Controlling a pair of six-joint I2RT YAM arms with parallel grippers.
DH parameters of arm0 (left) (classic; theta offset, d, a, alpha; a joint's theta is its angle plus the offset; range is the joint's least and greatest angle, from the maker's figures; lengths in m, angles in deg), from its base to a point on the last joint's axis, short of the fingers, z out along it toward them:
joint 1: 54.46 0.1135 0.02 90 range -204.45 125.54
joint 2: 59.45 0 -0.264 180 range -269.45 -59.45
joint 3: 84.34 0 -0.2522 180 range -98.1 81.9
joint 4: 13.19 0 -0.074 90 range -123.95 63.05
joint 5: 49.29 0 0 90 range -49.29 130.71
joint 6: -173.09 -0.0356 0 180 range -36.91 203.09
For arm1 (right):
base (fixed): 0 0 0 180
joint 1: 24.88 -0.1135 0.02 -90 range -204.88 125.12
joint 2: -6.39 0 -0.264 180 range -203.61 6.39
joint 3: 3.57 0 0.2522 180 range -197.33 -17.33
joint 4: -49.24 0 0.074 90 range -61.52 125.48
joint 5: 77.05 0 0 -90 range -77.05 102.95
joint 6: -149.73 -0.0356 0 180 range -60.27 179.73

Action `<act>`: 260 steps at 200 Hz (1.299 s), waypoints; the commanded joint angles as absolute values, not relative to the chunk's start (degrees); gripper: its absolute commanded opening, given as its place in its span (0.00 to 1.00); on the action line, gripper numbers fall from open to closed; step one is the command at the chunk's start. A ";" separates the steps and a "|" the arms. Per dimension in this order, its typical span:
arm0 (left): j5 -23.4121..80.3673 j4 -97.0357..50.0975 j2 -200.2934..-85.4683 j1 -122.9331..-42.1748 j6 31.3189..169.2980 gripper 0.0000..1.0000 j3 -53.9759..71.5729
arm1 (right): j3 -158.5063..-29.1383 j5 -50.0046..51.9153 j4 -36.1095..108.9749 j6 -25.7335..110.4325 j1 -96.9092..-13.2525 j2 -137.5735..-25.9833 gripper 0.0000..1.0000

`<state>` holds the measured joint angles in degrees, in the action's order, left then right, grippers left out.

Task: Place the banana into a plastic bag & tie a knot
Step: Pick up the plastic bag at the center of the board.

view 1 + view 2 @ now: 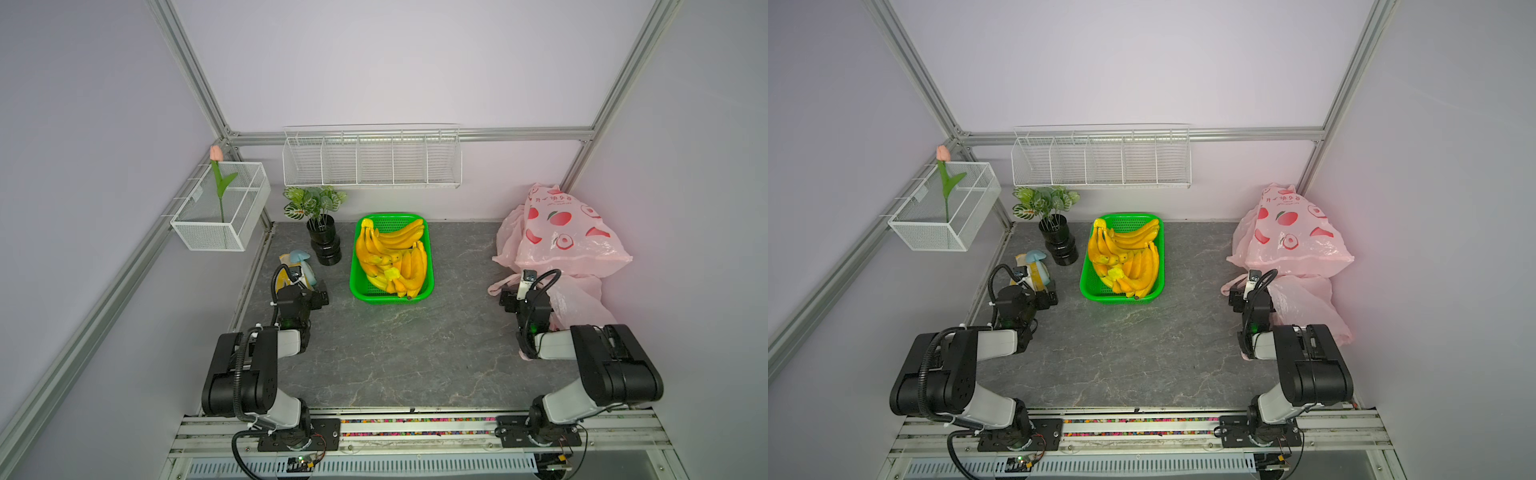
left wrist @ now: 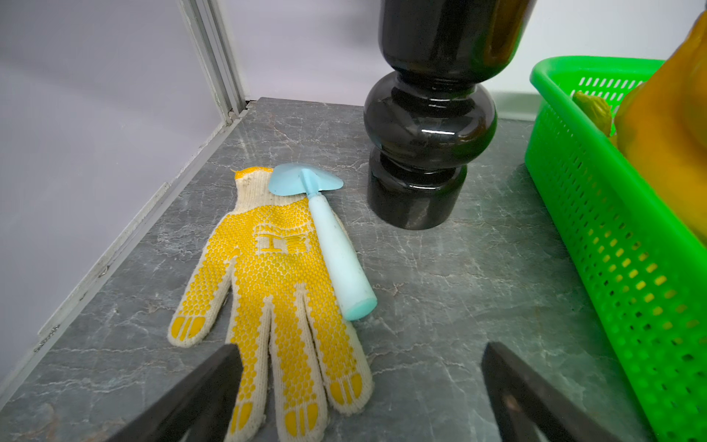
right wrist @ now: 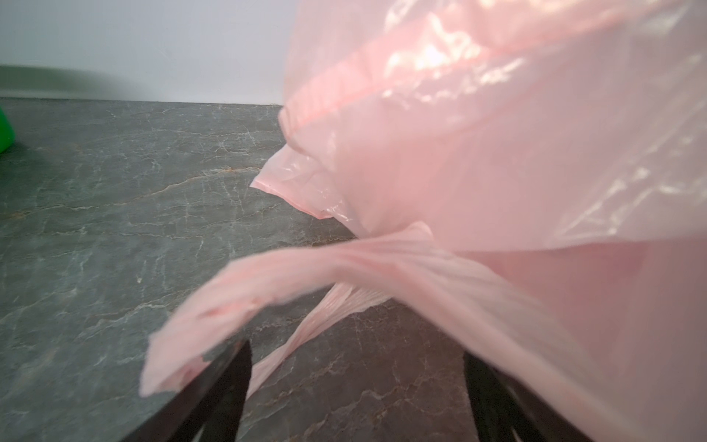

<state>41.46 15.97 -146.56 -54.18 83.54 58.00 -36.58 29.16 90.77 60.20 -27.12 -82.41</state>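
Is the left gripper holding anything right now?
No, the left gripper stands open with nothing between its jaws, the glove lying flat beyond it.

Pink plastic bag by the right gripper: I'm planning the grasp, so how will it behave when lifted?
Probably floppy: the pink plastic bag lies crumpled in thin, translucent folds. Likely very light, so its handle strip should lift easily. The glossy film may slip from the jaws unless bunched.
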 commanded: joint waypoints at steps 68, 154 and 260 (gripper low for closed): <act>51.03 -1.75 -125.55 -62.65 82.29 1.00 56.74 | -24.24 23.76 108.63 68.86 -32.31 -74.20 0.89; 62.01 -37.07 -112.69 -63.36 122.20 1.00 47.53 | -38.52 18.93 49.22 39.34 -34.52 -38.00 0.89; 42.93 -38.12 -111.46 -71.54 115.52 0.99 46.21 | -64.99 4.60 14.60 39.61 -41.64 -56.25 0.89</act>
